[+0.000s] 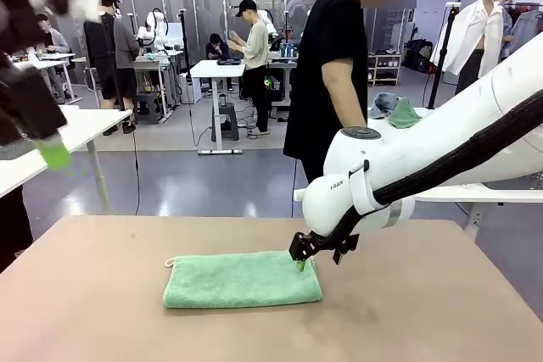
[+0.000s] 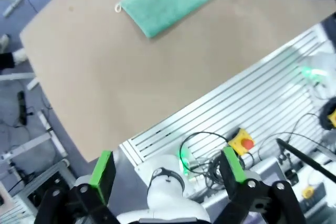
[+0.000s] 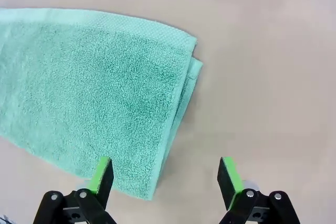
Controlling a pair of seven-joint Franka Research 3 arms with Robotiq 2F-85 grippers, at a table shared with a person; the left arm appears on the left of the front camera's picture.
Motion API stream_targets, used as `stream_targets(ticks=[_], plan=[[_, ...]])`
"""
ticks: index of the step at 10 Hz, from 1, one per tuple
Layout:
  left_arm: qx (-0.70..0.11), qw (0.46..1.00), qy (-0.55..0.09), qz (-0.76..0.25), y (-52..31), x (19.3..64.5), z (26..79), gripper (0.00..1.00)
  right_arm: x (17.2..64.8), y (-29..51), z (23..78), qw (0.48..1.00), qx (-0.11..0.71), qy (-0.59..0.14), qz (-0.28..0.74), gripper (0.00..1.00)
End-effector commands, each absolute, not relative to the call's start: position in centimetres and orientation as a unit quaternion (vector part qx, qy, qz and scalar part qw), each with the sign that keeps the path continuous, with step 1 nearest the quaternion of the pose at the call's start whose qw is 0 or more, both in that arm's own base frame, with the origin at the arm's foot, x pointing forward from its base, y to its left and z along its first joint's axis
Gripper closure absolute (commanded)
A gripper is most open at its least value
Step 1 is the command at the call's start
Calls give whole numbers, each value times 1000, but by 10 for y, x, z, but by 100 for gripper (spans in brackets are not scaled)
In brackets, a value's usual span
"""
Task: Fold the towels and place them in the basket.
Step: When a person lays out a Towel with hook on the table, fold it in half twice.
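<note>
gripper (image 3: 167,170) on right gapes empty over towel (image 3: 89,87)

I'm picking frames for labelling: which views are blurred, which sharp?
Front view: the left gripper is smeared by blur, the green towel sharp. Left wrist view: soft overall. Right wrist view: crisp terry texture, faint shadow beside the towel's edge.

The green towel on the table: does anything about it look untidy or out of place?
Only slightly. The green towel is folded and lies flat, but at its short end near the open right gripper the lower layer sticks out past the upper one, so the edges do not line up.
</note>
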State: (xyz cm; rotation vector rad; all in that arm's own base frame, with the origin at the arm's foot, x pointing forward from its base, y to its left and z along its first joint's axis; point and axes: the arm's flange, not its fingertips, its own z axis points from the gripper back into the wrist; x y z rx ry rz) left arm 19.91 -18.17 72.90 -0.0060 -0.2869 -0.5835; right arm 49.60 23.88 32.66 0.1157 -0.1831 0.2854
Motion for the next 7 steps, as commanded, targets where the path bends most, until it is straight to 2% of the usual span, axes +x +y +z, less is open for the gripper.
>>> stream_targets(ticks=[1, 4, 7], plan=[[-29, 939, -148, -309, -165, 177, 748, 0, 500, 252, 320, 989, 31, -95, 112, 0], [-38, 931, -203, -302, -134, 119, 787, 0, 509, 252, 310, 992, 43, -78, 84, 0], [-61, 924, -242, -289, -113, 78, 805, 0, 517, 252, 295, 995, 50, -61, 64, 0]])
